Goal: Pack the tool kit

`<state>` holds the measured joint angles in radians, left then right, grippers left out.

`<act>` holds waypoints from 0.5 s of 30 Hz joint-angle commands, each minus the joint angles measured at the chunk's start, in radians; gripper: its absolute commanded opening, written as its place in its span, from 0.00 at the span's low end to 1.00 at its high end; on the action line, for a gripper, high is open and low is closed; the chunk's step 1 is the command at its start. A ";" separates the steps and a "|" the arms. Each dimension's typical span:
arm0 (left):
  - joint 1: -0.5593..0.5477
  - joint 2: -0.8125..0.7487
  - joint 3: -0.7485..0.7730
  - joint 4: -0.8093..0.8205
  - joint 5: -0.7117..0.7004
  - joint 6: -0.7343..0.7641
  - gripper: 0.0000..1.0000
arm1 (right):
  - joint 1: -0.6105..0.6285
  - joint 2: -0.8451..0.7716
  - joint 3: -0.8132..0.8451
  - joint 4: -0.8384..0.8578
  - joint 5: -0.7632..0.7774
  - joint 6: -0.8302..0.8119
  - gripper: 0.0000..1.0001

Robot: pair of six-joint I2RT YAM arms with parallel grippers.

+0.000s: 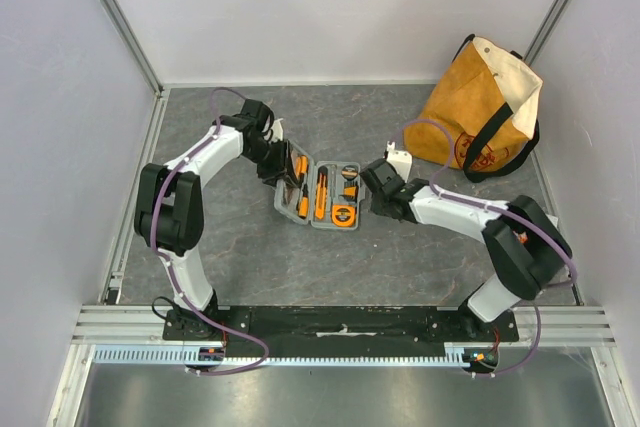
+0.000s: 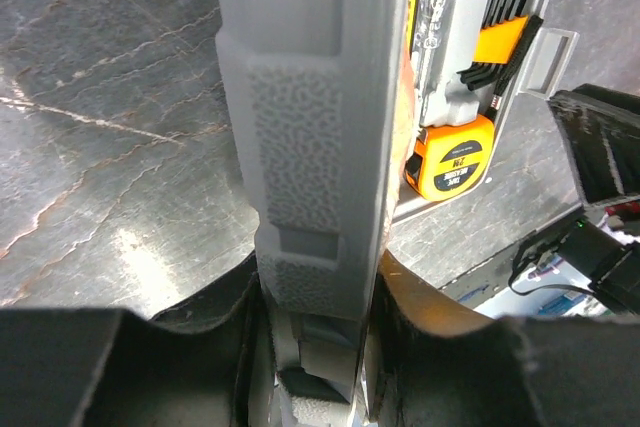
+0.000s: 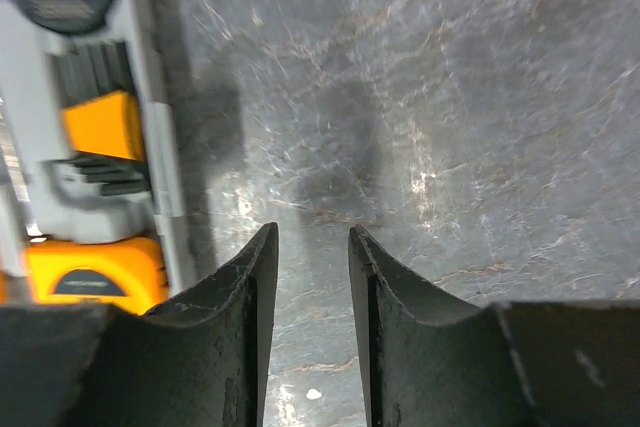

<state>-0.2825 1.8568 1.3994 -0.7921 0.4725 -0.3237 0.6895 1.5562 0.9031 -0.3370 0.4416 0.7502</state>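
Both arm bases sit bolted at the near edge of the tabletop (image 1: 250,257), left and right.

Beyond them, at the tabletop's centre, lies the kit (image 1: 318,194), its case open. The tape measure (image 1: 345,214) and orange-handled tools are seated in the moulded slots. No loose tool is visible on the tabletop.

Left fingers (image 1: 272,159) are clamped on the outer edge of the kit's left half. The left wrist view shows that grey panel pinched between them and tilted up off the surface, its textured outside facing the camera.

Right fingers (image 1: 378,192) stand just beside the kit's right edge, low over bare tabletop. The right wrist view shows them a narrow gap apart, with nothing between them and not touching the case.

Farthest off, a tan bag (image 1: 480,117) stands at the far right corner, well apart from the kit.

Assessment: the step in hand appears to be closing the case, with loading seemingly complete. The next move calls for the left arm to swing the raised half over onto the other. The right fingers should steady that half so it does not slide. The edges will then need pressing together until the latch catches.
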 commanded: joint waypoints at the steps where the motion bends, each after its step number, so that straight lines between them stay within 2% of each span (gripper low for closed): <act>1: -0.009 -0.015 0.059 -0.059 -0.156 0.054 0.08 | -0.011 0.076 0.013 -0.013 -0.027 0.037 0.40; 6: -0.015 -0.022 0.093 -0.087 -0.190 0.058 0.15 | -0.015 0.110 0.002 0.079 -0.118 0.003 0.39; 15: -0.035 -0.022 0.118 -0.090 -0.187 0.058 0.38 | -0.013 0.197 0.026 0.148 -0.227 -0.014 0.38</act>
<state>-0.3096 1.8568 1.4738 -0.8764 0.3363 -0.3153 0.6773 1.6966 0.9215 -0.2317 0.3019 0.7322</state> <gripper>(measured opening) 0.393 0.383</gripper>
